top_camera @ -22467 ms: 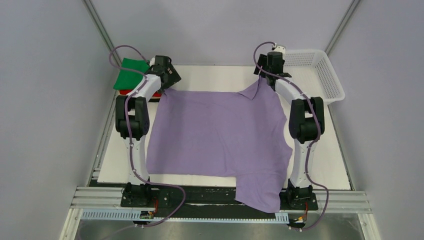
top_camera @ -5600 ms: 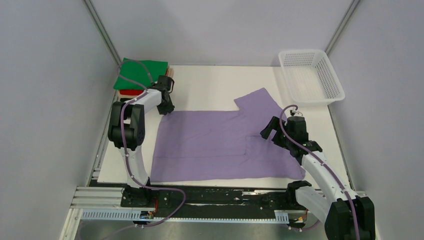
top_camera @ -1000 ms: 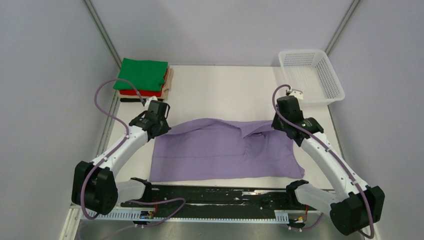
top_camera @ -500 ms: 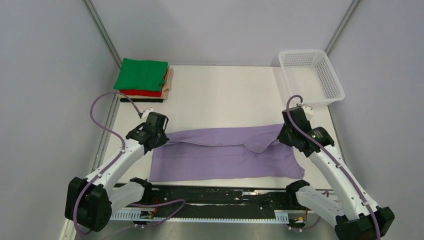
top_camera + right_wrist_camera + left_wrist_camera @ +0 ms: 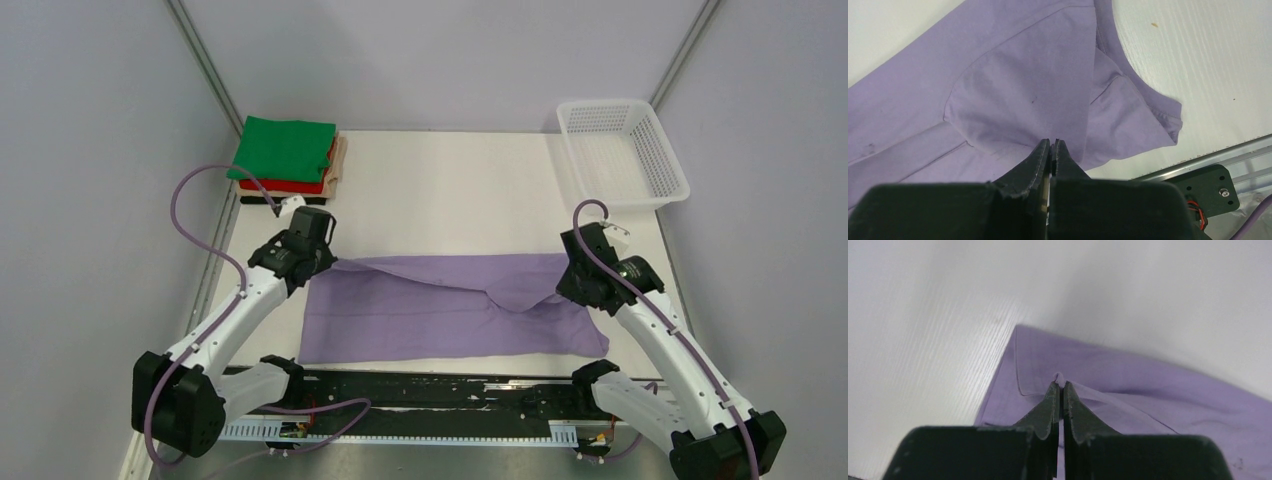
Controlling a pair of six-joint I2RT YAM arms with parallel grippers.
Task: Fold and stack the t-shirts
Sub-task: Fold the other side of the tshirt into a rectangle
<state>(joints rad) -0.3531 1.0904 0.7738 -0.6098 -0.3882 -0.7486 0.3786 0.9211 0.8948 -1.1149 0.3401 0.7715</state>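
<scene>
Lavender t-shirt (image 5: 430, 312) laid half-folded on table (image 5: 450, 190); flap's near edge pinched by left gripper (image 5: 1060, 386) and right gripper (image 5: 1050, 146), both clamped tight on cloth.

Pale grey walls (image 5: 450, 50) enclose a white table (image 5: 450, 190) (evenly lit, metal-framed corners).

The lavender-purple cloth t-shirt (image 5: 430, 315) lies folded over near the front, while the green, red and tan folded t-shirts (image 5: 285, 150) sit stacked far left.
</scene>
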